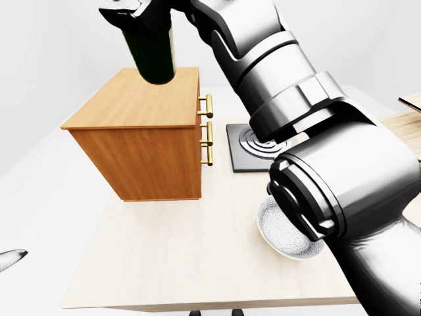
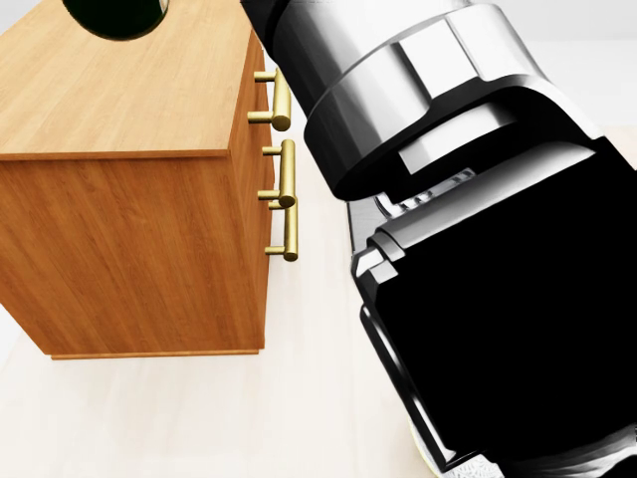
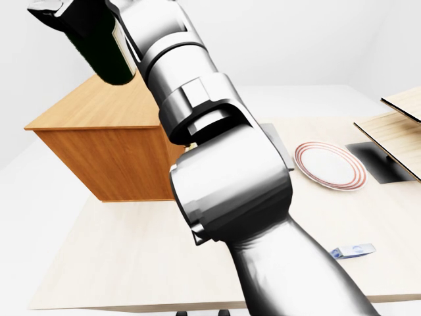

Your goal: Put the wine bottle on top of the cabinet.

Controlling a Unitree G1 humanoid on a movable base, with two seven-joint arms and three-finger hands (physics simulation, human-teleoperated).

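Right hand (image 1: 135,12) has its fingers wrapped round the wine bottle (image 1: 152,49), gripping near the upper body; the bottle hangs base-down, roughly upright with a slight tilt. Its base sits over the cabinet (image 1: 141,141) top, toward the upper edge in the left-eye view, and I'd say there's air under it, though none of the views shows the gap cleanly. In the head view only the dark base (image 2: 116,15) shows at the top edge, above the wood.

My read on the step: carry is done, placement is in hand. Next move calls for a straight descent until the base seats flat, then fingers off without tipping it. Watch the tilt: a bottle landing on one edge could rock.

Left hand (image 1: 12,259): only a fingertip shows at the lower-left edge, can't tell whether it's spread or closed.

Other stuff on the table (image 1: 171,263): a speckled bowl (image 1: 284,234) under the forearm, a black burner plate (image 1: 253,146) beside the cabinet's brass handles (image 1: 208,129), a red-rimmed plate (image 3: 329,166).
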